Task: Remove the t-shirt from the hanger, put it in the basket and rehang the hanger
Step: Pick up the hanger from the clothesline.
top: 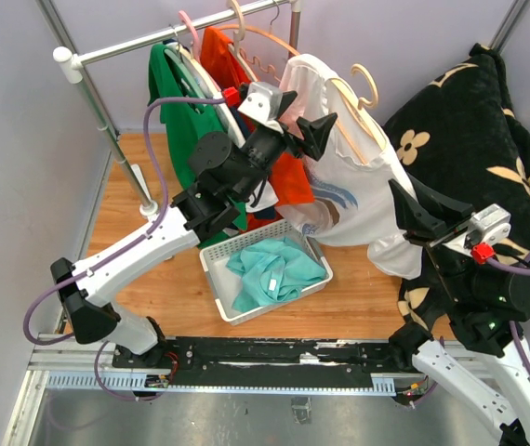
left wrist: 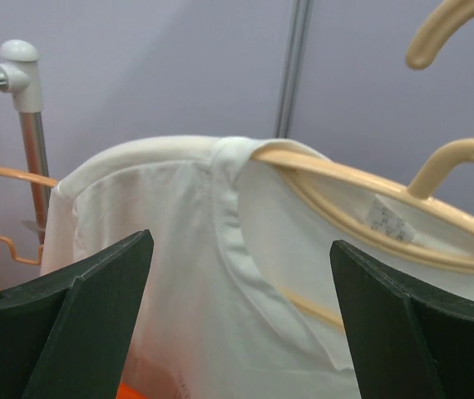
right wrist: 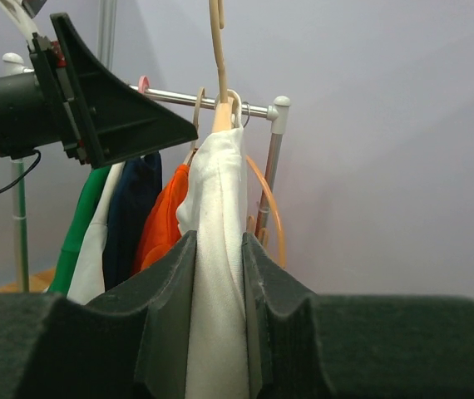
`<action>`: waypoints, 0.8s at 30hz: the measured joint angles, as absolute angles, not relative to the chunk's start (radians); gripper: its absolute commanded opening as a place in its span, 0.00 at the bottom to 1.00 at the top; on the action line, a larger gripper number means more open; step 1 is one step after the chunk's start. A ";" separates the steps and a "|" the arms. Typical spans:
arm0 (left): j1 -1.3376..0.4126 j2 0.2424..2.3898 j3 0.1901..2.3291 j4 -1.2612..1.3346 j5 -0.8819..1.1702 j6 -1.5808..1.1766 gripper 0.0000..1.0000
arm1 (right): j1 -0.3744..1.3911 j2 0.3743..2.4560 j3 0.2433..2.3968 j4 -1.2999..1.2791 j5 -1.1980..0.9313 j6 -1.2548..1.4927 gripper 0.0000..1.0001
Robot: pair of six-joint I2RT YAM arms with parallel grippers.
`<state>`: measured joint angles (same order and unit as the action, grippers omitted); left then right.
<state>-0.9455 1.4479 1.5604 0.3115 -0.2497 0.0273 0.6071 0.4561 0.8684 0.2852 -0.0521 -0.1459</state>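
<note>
1. Grey walls (top: 23, 139) close in on three sides. The wood surface (top: 363, 297) is crowded, with a rail (top: 153, 39) of clothes at the back, a basket (top: 211, 279) holding a teal cloth (top: 274, 269) in the middle, and a black floral cloth (top: 470, 121) on the right.
2. The white t-shirt (top: 367, 186) hangs on a beige hanger (top: 353, 111) right of the green shirt (top: 167, 102) and orange shirt (top: 217, 56), above the basket's far right corner. Its hook is off the rail.
3. The right end effector (right wrist: 219, 249) is pinching a fold of the t-shirt high up, with white fabric running up between the pads.
4. The left end effector (left wrist: 239, 245) is spread wide and empty. It faces the collar and shoulder, near them but not touching.
5. Handling, my read: light, soft knit that stretches and bunches and won't hold its shape. It isn't fragile, but the collar will likely catch on the hanger's arm.
6. Where to hold: go for the shoulder seam or collar edge by the hanger arm. Pinch cloth only, not the hanger.
7. Risk: pull from the right grip alone and the hanger may tilt or swing with the t-shirt.
8. Room is tight. The orange shirt hangs just beside the left end effector, so keep your moves short there. The open side is toward the basket.
</note>
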 measured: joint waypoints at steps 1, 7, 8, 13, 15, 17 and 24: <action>-0.944 1.460 1.576 0.311 -0.248 0.030 0.92 | 0.607 0.456 0.867 0.279 -0.054 -0.146 0.01; -0.904 1.531 1.667 0.306 -0.245 0.038 0.90 | 0.607 0.455 0.864 0.260 -0.064 -0.138 0.01; -0.893 1.542 1.677 0.305 -0.245 0.038 0.89 | 0.607 0.453 0.865 0.260 -0.065 -0.138 0.01; -0.849 1.573 1.690 0.296 -0.244 0.027 0.79 | 0.607 0.443 0.864 0.256 -0.068 -0.137 0.01; -0.839 1.578 1.689 0.294 -0.238 0.020 0.69 | 0.607 0.441 0.865 0.256 -0.068 -0.136 0.01; -0.832 1.579 1.688 0.294 -0.226 0.015 0.54 | 0.607 0.441 0.865 0.256 -0.068 -0.136 0.01; -0.826 1.579 1.684 0.327 -0.128 0.014 0.01 | 0.607 0.443 0.864 0.255 -0.067 -0.136 0.01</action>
